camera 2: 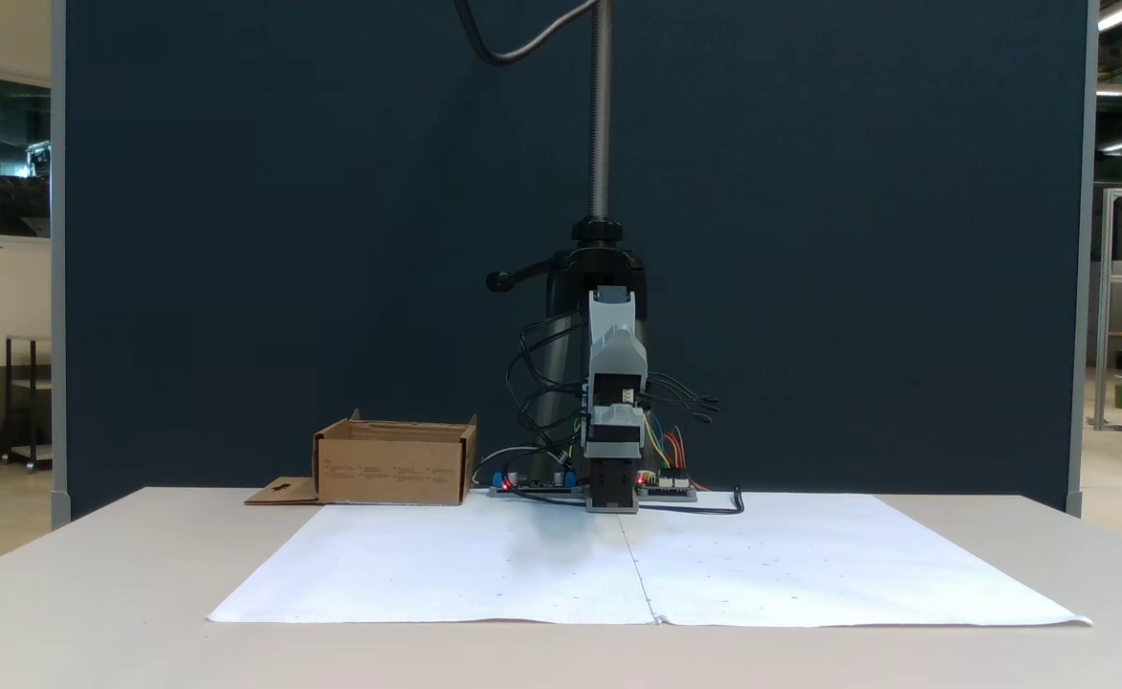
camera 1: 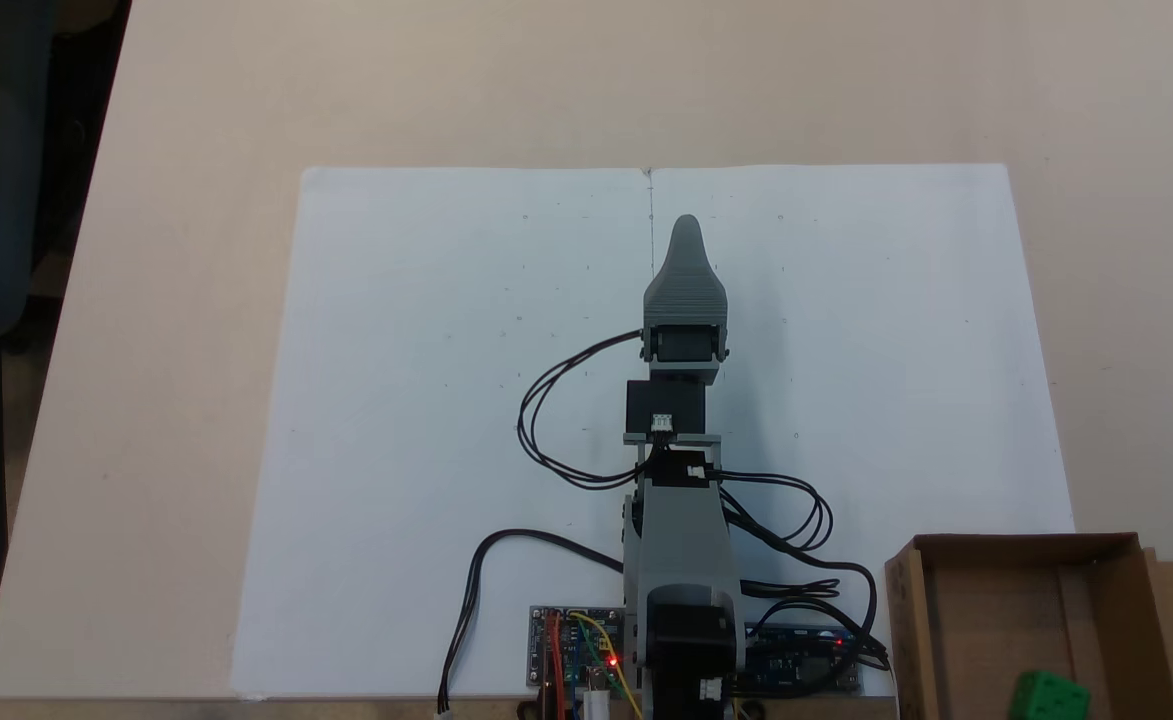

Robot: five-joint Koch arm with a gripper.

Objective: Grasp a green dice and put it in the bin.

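We see the green dice [camera 1: 1048, 696] already lying inside the bin [camera 1: 1001, 560], toward the box's 6 o'clock side in the fixed view that looks down from above, cut partly by the lower edge of the picture. The bin stands at about 4 o'clock from the arm's base, on the bench [camera 1: 196, 250] just off the corner of the white paper sheet [camera 1: 426, 400], its flap with the hang-hole at 3 o'clock. In the fixed view that faces the arm, the bin [camera 2: 393, 467] sits at 9 o'clock from the arm, flap lying flat on the bench, and the walls hide what is inside.

The arm [camera 1: 684, 520] stretches toward 12 o'clock along the paper's centre fold, and the jaws [camera 1: 687, 232] point the same way over bare paper, well apart from the bin. One jaw lies over the other from above, and the arm's body covers them from the front, so we cannot tell whether they are released or clenched. Black cables [camera 1: 546, 420] loop beside the arm, and circuit boards [camera 1: 576, 650] with red lights sit at its base.
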